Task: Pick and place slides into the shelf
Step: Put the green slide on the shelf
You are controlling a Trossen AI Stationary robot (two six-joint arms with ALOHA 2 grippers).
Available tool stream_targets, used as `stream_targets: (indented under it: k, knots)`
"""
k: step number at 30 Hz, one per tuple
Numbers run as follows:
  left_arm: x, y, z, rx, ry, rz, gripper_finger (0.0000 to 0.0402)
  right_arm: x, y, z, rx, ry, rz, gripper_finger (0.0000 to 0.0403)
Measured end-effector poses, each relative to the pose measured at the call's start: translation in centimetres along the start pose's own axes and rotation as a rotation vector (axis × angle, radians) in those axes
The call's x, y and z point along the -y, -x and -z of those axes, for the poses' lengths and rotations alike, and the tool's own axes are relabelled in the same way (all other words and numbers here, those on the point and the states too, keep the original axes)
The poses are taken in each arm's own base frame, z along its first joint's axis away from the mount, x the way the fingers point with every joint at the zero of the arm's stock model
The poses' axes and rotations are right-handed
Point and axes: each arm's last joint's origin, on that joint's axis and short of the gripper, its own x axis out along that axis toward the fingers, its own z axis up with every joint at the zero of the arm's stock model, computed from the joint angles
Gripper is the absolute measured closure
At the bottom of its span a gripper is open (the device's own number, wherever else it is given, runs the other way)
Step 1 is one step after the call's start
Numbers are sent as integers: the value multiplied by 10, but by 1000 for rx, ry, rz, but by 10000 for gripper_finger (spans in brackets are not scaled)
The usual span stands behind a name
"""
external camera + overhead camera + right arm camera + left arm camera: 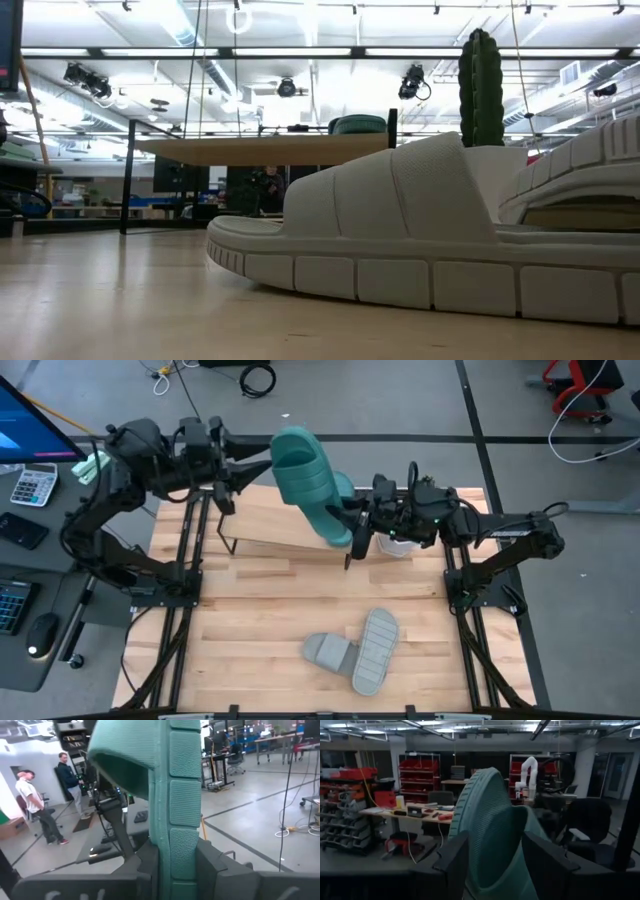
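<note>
- Teal slide [305, 480] is up in the air above the shelf [290, 540], held at one end.
- Your left pincer [262, 460] is part open at its edge.
- Your right pincer [345, 525] grips the sole.
- Two grey slides [355, 650] lie on the desk [260, 610], near the front.

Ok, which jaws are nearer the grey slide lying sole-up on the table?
Right. The right jaws grip the raised teal slide's end nearer the grey slide. The left jaws are part open at its other end, farther off, by the shelf's far side.
</note>
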Motion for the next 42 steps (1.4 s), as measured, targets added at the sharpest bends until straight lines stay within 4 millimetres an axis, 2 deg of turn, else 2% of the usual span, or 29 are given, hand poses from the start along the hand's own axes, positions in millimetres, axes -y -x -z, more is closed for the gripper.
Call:
stream_targets:
  k: [5,19,23,31,37,39,42]
  knots:
    - [-7,-7,11,-21,28,-13,212,-4,5,-3,16,1,-13,323]
    - [-19,-12,9,50,87,63,216,-16,11,-4,24,-24,-73,323]
    - [-18,-12,9,55,85,86,251,-17,11,-3,17,-29,-88,323]
    - [-17,-11,8,52,75,131,382,-17,11,-3,5,-42,-115,323]
    - [-17,-11,8,52,68,135,391,-17,11,-2,2,-52,-123,322]
    - [-17,-11,8,52,56,135,394,-18,11,-2,1,-48,-125,293]
    - [-17,-12,10,39,50,130,395,-18,11,-2,-3,-38,-138,221]
